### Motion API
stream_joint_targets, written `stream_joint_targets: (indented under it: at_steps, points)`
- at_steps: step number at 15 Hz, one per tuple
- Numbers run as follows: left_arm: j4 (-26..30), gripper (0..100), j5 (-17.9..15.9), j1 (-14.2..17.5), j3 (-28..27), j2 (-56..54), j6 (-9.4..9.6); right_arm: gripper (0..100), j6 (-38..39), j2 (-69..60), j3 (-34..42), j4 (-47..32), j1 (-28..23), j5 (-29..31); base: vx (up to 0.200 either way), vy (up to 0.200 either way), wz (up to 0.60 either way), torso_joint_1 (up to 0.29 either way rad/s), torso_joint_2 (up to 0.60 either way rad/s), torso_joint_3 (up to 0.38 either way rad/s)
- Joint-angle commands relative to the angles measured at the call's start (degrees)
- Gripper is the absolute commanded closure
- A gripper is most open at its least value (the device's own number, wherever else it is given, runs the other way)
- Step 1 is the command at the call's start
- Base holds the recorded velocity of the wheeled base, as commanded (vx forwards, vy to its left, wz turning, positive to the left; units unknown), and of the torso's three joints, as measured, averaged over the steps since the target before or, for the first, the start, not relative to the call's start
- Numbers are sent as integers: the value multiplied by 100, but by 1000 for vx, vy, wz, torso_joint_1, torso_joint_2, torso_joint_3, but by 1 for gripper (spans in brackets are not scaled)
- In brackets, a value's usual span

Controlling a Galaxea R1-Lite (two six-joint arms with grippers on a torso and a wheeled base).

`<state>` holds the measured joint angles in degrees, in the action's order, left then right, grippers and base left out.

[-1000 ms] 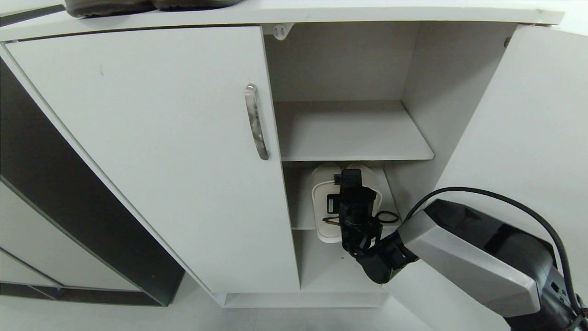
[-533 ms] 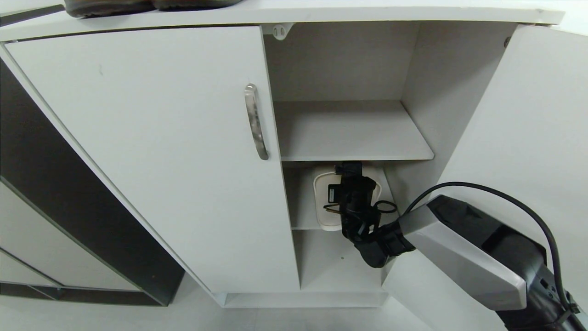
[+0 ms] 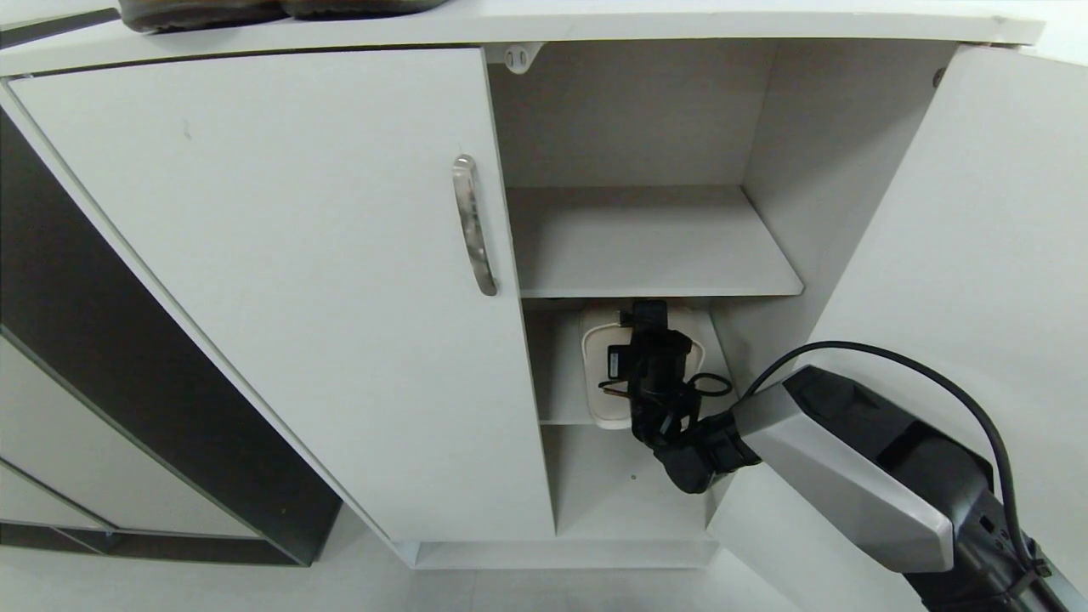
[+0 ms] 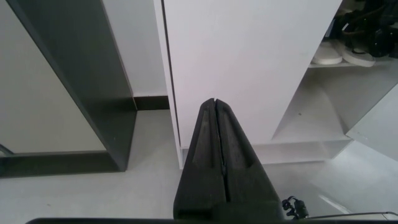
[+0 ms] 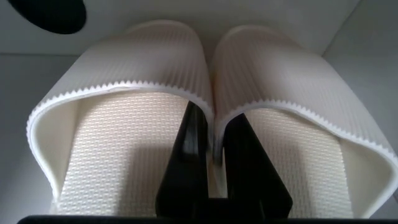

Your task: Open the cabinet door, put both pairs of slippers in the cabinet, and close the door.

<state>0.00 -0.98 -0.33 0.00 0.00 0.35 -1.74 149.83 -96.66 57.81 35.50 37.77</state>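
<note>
— Fingers on the right gripper (image 5: pixel 214 134): what have they got?
— Both black fingers (image 5: pixel 186 155) pinch the inner strap edges of the cream slippers (image 5: pixel 118 130) together.
— Where does that pair sit?
— On the middle shelf (image 3: pixel 557 374), behind the open cabinet door (image 3: pixel 977 255), heels at the shelf's front edge. The dark pair (image 3: pixel 195 10) lies on the cabinet top (image 3: pixel 680 25).
— Any print?
— A small label (image 3: pixel 614 364) on that gripper's side, too small to read.
— And the left gripper (image 4: pixel 214 106)?
— Its fingers are pressed together; it hangs before the closed left door (image 4: pixel 249 56).
</note>
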Motion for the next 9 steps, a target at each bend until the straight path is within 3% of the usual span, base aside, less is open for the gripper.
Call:
stream_joint_targets:
  at_steps: [1, 3, 4, 9]
  points:
    - [0, 100, 1, -2, 0, 9, 0, 100, -1, 37, -2, 2, 1, 3, 0, 0, 0, 0, 0, 0]
    - [0, 100, 1, -2, 0, 9, 0, 100, -1, 46, -2, 2, 1, 3, 0, 0, 0, 0, 0, 0]
    - [0, 100, 1, -2, 0, 9, 0, 0, -1, 46, -2, 2, 1, 3, 0, 0, 0, 0, 0, 0]
    - [0, 100, 1, -2, 0, 9, 0, 0, -1, -68, 279, 38, 45, 20, 0, 0, 0, 0, 0, 0]
